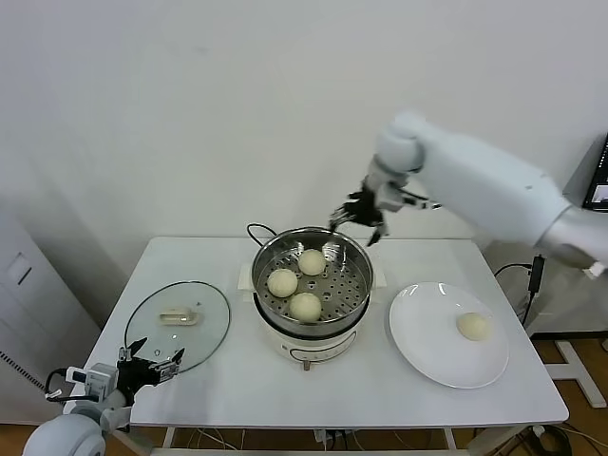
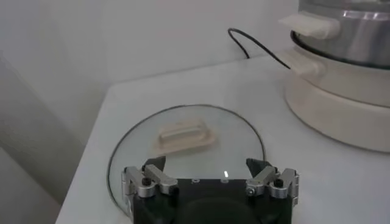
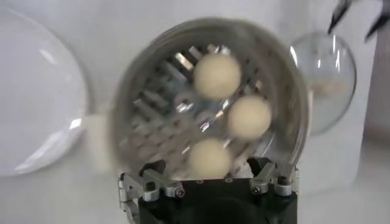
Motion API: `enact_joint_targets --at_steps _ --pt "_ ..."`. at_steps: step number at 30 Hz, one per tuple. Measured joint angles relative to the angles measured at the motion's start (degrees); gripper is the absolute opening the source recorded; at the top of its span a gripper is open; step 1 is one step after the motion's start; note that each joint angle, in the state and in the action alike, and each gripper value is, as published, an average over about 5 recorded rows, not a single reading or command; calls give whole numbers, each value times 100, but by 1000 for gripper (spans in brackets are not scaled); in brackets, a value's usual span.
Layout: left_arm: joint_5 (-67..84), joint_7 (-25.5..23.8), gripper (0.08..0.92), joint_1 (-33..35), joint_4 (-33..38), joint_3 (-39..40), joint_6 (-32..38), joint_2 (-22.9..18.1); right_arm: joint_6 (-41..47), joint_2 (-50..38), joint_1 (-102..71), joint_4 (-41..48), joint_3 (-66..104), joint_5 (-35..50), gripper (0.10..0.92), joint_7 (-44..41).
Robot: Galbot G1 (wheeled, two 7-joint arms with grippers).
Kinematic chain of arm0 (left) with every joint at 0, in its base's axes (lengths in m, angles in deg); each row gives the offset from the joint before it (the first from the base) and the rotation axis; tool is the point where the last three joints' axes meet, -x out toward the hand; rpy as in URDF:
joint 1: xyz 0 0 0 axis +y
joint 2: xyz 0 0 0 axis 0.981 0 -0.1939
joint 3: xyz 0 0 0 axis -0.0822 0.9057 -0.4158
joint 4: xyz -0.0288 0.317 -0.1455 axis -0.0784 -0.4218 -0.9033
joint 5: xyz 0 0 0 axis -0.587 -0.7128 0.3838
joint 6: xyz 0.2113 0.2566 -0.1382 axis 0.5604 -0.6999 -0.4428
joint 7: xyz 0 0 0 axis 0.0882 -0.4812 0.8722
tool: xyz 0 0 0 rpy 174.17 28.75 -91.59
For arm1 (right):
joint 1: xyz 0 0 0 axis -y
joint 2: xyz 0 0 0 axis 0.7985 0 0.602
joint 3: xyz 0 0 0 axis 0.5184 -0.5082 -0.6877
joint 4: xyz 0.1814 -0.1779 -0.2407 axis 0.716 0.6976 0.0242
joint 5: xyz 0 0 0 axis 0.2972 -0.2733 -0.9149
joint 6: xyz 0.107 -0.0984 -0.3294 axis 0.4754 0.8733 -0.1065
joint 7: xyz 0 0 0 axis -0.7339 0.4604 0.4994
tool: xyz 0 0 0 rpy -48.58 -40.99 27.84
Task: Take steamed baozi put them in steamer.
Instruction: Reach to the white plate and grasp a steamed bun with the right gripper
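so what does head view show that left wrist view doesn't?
Head only: three buns inside the steamer, a fourth bun on the white plate, and the right tool open above the steamer's far rim.
Left wrist only: the lid handle up close.
Both: glass lid, steamer, table, black cord, open left tool.

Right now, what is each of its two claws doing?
Left gripper: jaws open, empty, by the glass lid.
Right gripper: jaws open, empty, above the steamer.
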Motion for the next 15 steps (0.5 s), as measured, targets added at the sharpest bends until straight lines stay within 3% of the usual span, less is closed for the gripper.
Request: enact_joint_targets --at_steps 15 --pt "71 0 823 11 -21 -89 -21 0 2264 -1121 -328 924 -233 691 823 -243"
